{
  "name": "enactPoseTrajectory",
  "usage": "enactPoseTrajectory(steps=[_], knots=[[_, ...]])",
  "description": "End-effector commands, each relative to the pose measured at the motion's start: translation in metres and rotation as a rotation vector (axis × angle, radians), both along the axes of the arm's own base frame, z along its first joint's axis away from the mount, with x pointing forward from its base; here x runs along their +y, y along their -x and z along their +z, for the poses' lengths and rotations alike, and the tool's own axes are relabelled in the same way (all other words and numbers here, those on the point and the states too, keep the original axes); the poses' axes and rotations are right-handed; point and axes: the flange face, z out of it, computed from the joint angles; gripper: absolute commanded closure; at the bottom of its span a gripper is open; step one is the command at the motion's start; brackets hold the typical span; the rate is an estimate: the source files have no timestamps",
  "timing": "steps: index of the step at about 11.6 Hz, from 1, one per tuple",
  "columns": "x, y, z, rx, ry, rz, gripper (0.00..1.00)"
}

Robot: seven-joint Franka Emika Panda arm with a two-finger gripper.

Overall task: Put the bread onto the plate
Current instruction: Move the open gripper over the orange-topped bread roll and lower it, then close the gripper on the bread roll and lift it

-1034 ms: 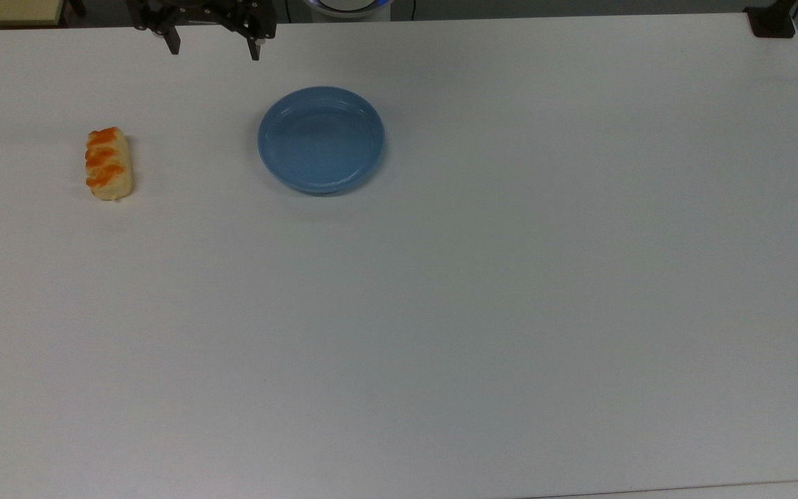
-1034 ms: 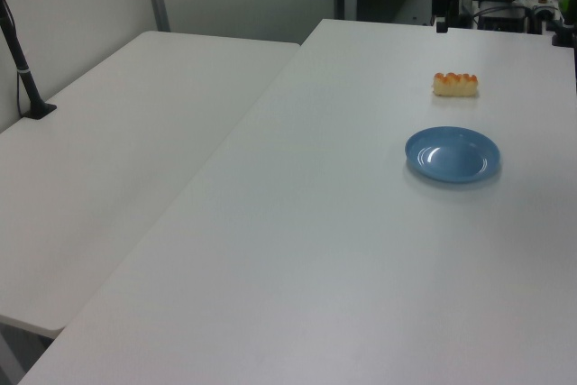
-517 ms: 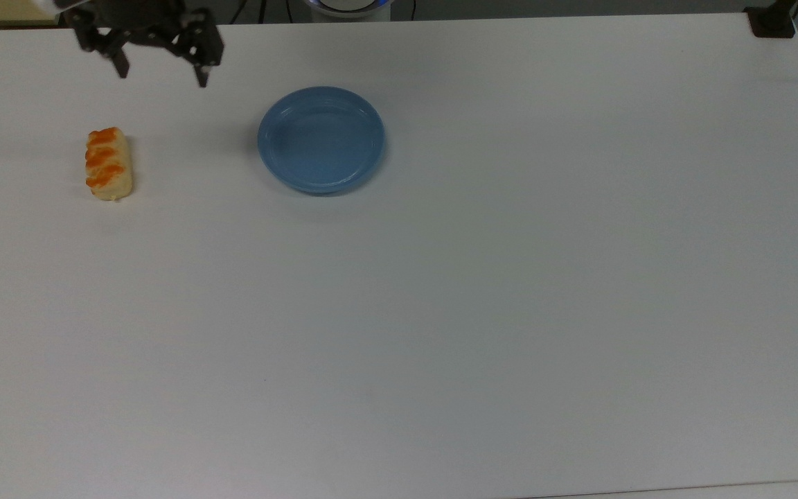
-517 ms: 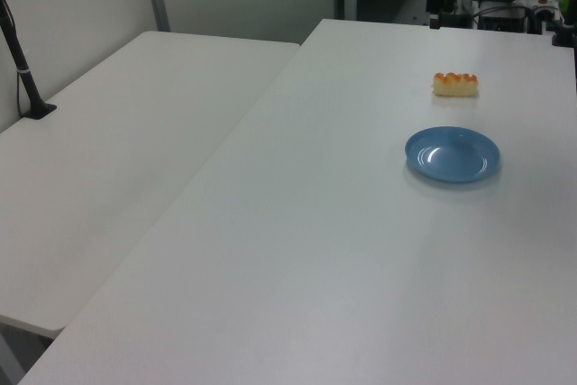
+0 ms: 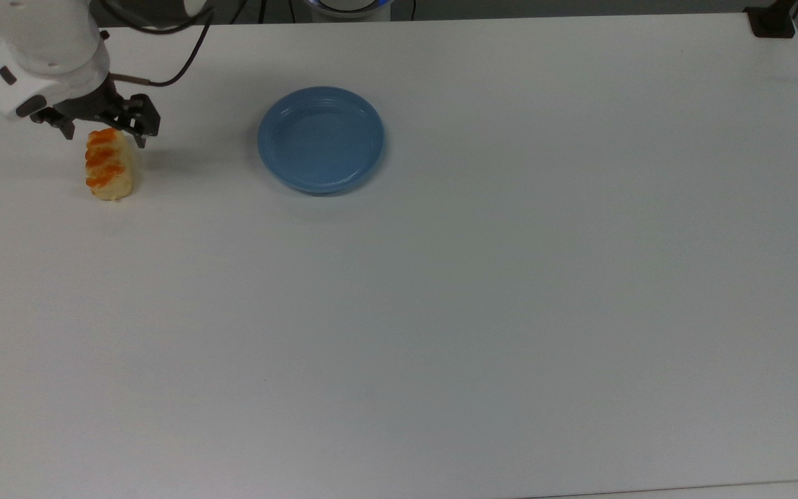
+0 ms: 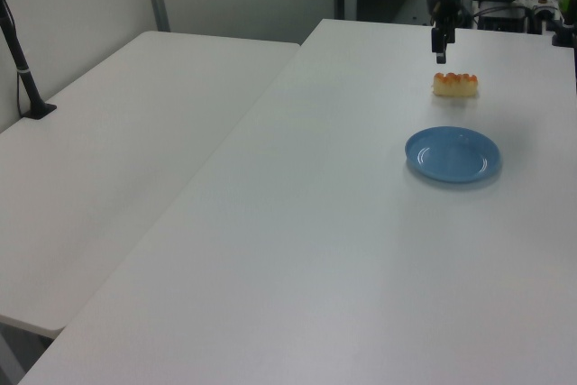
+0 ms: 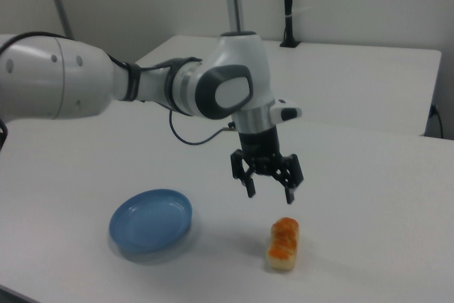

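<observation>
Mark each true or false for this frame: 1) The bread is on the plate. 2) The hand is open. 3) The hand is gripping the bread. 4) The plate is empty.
1) False: the bread lies on the table, apart from the plate.
2) True: the hand has its fingers spread.
3) False: in the right view it hangs above the bread without touching it.
4) True.

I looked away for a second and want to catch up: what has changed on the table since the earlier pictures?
The end effector moved toward the top view's left and down from the table's far edge; it now hangs open just above the bread's far end. Nothing was taken hold of or let go. The bread and the plate stayed where they were, the plate still bare.
</observation>
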Motion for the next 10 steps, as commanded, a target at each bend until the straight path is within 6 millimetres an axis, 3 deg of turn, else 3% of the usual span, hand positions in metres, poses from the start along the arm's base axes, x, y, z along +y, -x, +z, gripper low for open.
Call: enactPoseTrajectory(steps=[1, 4, 5, 7, 8, 10], knots=[[-0.032, 0.003, -0.032, 0.017, 0.054, 0.023, 0.0], [-0.046, 0.003, -0.074, 0.059, 0.09, 0.04, 0.0], [-0.043, 0.006, -0.093, 0.094, 0.089, 0.054, 0.0], [-0.032, 0.008, -0.112, 0.097, 0.112, 0.048, 0.0], [-0.032, 0.008, -0.113, 0.09, 0.124, 0.038, 0.16], [-0.031, 0.008, -0.112, 0.088, 0.124, 0.036, 0.59]])
